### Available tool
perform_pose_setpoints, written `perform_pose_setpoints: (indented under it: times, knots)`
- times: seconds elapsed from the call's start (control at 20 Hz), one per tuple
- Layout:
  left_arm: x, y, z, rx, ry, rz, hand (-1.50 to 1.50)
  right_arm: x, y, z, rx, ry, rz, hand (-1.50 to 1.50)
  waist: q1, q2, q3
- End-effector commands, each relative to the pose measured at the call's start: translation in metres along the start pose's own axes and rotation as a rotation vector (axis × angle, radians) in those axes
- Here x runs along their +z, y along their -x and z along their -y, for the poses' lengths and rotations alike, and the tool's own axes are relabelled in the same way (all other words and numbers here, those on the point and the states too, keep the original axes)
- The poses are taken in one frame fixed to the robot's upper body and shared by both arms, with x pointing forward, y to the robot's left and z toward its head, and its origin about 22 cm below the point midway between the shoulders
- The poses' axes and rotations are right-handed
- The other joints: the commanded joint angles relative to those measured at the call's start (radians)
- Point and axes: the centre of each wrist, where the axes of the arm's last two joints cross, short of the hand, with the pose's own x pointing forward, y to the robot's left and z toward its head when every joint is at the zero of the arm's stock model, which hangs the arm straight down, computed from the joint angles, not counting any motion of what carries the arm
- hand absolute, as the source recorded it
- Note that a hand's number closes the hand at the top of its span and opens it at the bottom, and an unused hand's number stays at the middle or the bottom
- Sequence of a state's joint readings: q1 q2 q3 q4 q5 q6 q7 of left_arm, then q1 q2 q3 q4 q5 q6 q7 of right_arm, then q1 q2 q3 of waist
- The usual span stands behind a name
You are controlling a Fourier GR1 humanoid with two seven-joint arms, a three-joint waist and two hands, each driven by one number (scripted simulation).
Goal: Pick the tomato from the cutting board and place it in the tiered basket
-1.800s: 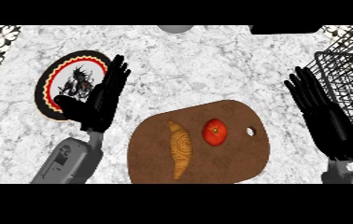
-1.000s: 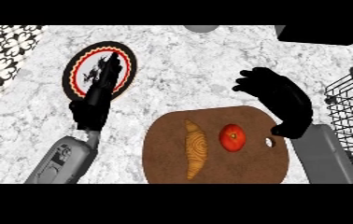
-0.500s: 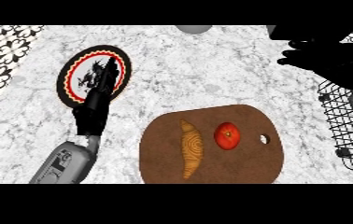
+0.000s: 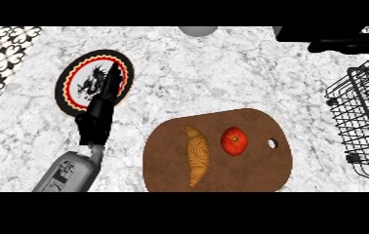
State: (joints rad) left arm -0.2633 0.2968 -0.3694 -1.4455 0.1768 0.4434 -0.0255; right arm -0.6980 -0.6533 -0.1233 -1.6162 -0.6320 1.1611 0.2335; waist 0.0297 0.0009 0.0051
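On cutting board (image 4: 166, 150): tomato (image 4: 234, 141), croissant (image 4: 196, 155)

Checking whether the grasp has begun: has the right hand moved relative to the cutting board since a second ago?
Yes. The right hand has gone slightly further up at the view's top right, away from the tomato.

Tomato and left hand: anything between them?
Head view: a croissant lies on the cutting board between the tomato and the left hand; then bare counter.
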Motion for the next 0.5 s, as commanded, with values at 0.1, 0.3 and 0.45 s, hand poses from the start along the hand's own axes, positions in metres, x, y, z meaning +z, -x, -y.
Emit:
perform_pose_setpoints:
  times: [0.1, 0.3, 0.45]
  knots:
    - [0.004, -0.002, -0.001, 0.002, -0.008, 0.011, 0.00, -0.023, -0.029, -0.023, 0.252, -0.175, -0.097, -1.50, -0.007, 0.005, -0.002]
    - [0.003, -0.007, -0.011, -0.015, -0.007, -0.009, 0.00, -0.046, -0.020, -0.041, 0.265, -0.221, -0.099, -1.50, -0.005, 0.006, -0.003]
    - [0.003, -0.003, -0.009, -0.001, -0.019, 0.001, 0.00, -0.030, -0.019, -0.050, 0.274, -0.223, -0.103, -1.50, -0.017, 0.005, -0.003]
